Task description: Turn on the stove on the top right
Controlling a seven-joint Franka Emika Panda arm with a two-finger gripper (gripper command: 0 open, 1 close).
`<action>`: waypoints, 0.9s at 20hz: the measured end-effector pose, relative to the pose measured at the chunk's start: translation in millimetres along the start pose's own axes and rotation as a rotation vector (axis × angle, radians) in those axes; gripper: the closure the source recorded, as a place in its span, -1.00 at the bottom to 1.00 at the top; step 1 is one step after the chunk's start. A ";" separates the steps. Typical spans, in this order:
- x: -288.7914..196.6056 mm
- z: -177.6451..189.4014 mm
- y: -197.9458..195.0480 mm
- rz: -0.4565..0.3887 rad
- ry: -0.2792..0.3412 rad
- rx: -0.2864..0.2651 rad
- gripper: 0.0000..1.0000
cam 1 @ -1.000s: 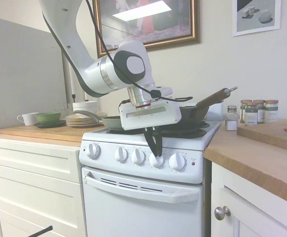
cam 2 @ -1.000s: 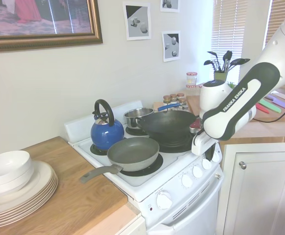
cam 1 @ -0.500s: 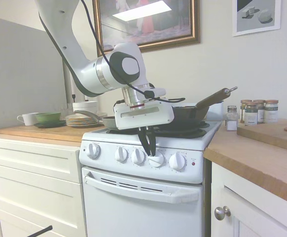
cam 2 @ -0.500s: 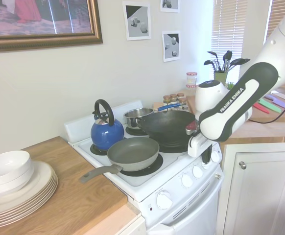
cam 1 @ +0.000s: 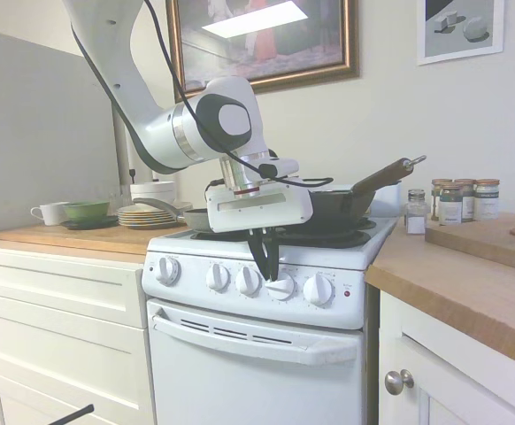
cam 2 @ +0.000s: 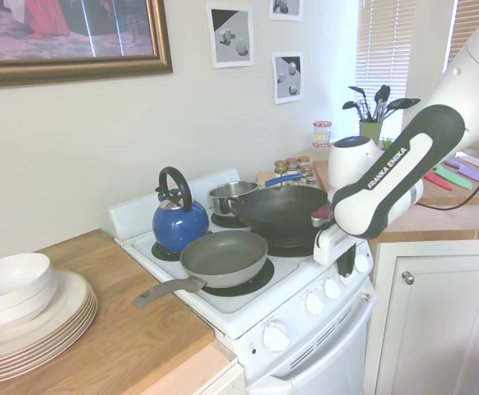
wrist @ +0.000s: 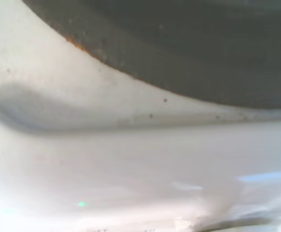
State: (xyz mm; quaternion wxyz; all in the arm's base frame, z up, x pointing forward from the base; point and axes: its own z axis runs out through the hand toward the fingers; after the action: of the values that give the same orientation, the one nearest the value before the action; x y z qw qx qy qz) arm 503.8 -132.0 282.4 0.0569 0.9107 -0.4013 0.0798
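One narrow white stove stands between the wooden-topped cabinets. Above its knob row hangs the gripper, fingers drawn close together, gripping nothing, tips just over the fourth knob.

White arm, black joints, lettering seemingly "FRANKA EMIKA".

White arm bent at the elbow; hand points down — fingers nearly together.
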 end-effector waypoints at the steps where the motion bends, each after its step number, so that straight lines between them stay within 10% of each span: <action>1: -1.8 4.8 0.1 0.000 -0.007 -0.005 1.00; 18: -20.4 25.6 -4.3 -0.026 0.099 -0.070 1.00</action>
State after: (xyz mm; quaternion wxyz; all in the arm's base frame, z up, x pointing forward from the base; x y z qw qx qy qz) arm 496.0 -118.6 253.2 0.1095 0.9081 -0.3888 0.1101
